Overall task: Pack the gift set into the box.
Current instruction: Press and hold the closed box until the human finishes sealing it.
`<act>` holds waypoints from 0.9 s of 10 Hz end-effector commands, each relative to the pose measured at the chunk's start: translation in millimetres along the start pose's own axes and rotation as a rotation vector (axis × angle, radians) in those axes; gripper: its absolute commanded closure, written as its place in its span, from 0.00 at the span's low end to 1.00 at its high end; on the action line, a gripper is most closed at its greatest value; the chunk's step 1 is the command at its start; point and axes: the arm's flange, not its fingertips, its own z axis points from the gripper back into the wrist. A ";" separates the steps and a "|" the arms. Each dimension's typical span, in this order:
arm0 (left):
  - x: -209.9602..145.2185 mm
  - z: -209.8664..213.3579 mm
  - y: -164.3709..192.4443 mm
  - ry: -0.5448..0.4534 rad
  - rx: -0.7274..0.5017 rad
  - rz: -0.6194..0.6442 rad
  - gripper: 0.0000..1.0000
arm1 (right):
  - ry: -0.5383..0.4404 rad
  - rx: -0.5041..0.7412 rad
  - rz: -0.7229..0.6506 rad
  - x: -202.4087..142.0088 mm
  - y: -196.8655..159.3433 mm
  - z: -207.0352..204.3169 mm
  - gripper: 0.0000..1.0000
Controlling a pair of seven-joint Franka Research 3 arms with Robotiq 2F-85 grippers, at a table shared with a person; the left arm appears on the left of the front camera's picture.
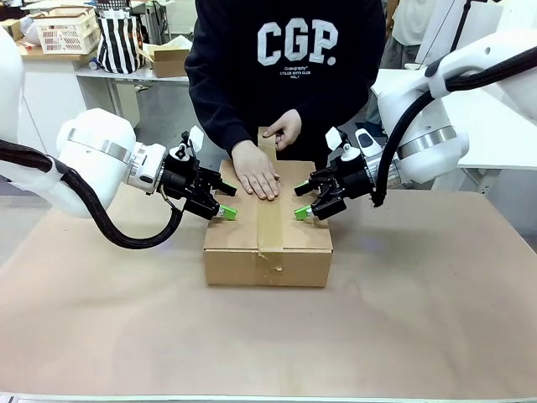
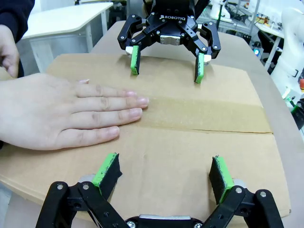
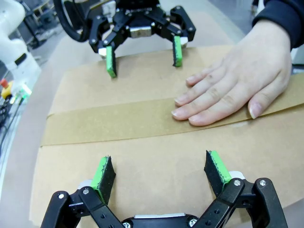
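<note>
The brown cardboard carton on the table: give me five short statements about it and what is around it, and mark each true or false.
1. The large brown corrugated cardboard carton has its top flaps closed. True.
2. A strip of brown packing tape runs along the seam of the top. True.
3. The left gripper is shut on the tape. False: its fingers are spread apart and hold nothing, at the carton's left top edge.
4. The person's hand lies flat on the carton's top. True.
5. The right gripper is far off the carton, at the table's edge. False: it is open at the carton's right top edge, facing the left gripper.
</note>
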 end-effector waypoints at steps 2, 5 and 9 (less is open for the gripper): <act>-4.7 -0.4 -1.4 0.004 -0.002 -0.008 0.00 | -0.002 -0.013 -0.002 -5.5 2.8 -1.6 0.00; -4.7 -0.4 -1.4 0.004 -0.002 -0.008 0.00 | -0.002 -0.013 -0.002 -5.5 2.8 -1.6 0.00; -4.7 -0.4 -1.4 0.004 -0.002 -0.008 0.00 | -0.002 -0.013 -0.002 -5.5 2.8 -1.6 0.00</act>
